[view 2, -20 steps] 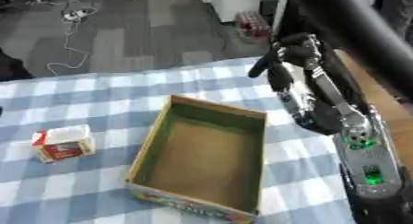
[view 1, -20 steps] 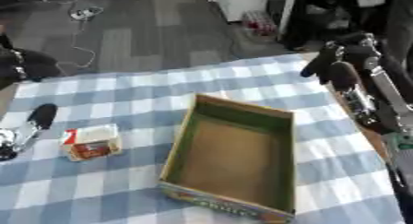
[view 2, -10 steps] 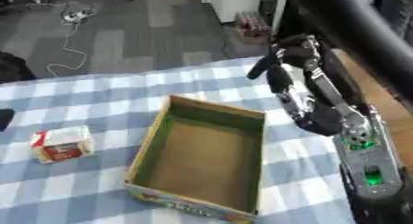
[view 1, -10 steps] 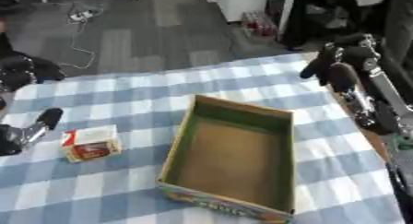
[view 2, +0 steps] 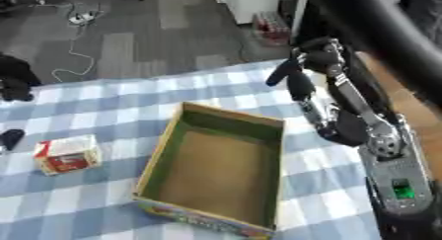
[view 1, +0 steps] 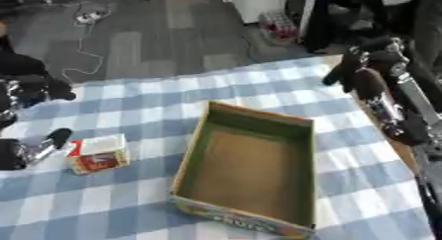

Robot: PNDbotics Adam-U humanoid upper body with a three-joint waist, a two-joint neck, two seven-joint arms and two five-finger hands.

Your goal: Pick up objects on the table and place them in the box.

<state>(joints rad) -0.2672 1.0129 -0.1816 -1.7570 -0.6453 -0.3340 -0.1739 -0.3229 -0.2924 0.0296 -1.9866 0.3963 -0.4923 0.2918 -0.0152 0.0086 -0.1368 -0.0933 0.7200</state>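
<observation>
- The box (view 1: 250, 170) sits open and empty in the middle of the checked tabletop (view 1: 138, 204); it serves here as the landmark.
- The only loose thing in sight is a small white and red carton (view 1: 97, 153), lying flat on the cloth just off the box's left wall, apart from it by a strip of bare cloth.
- The carton's long axis runs roughly across the view, slightly tilted, one short end pointing toward the box and the other away from it.
- The left hand (view 1: 34, 147) is far the nearer one: it lies on the far side of the carton from the box, with a dark fingertip close to the carton's outer end. I cannot tell whether it touches.
- So the carton lies between the left fingers and the box; the coming move, as I judge it, is a short reach toward the box to take the carton.
- How far those left fingers are spread I cannot tell; nothing shows in their grasp.
- The right hand (view 2: 298, 73) hangs beyond the box's far right corner, well apart from the carton, fingers curled downward and holding nothing.
</observation>
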